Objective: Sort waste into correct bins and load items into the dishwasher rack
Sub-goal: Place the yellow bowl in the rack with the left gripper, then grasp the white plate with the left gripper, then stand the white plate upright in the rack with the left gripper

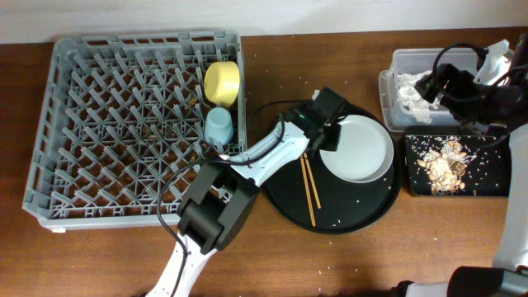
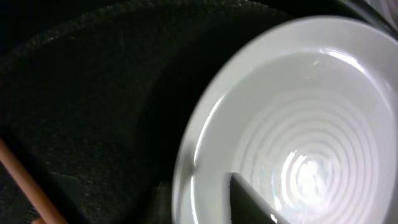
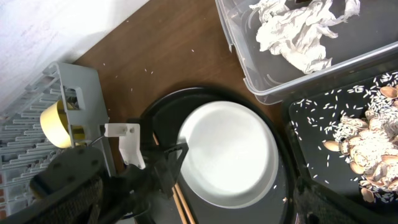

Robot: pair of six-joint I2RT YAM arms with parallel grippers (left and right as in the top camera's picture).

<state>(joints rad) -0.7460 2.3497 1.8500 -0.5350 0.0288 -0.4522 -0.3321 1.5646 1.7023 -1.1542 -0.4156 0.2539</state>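
The white plate [image 1: 360, 148] lies on a round black tray [image 1: 330, 219]. My left gripper [image 1: 327, 134] is at the plate's left rim. In the left wrist view one finger lies on the plate [image 2: 323, 93] and the rim passes between the fingers [image 2: 208, 202]. Wooden chopsticks [image 1: 310, 191] lie left of the plate. The yellow bowl [image 1: 222, 82] and light blue cup [image 1: 219, 126] stand in the grey rack [image 1: 99, 124]. My right gripper [image 1: 437, 82] is open and empty above the clear tub [image 1: 394, 62] of white napkins [image 3: 298, 31]. The pink cup and the wrapper are out of view.
The shallow black rectangular tray [image 1: 491, 188] at the right holds beige food scraps [image 1: 441, 163]. Loose grains lie scattered on the table and the round tray. The right wrist view shows the plate [image 3: 230, 155], the tub [image 3: 249, 68] and the left arm [image 3: 124, 174].
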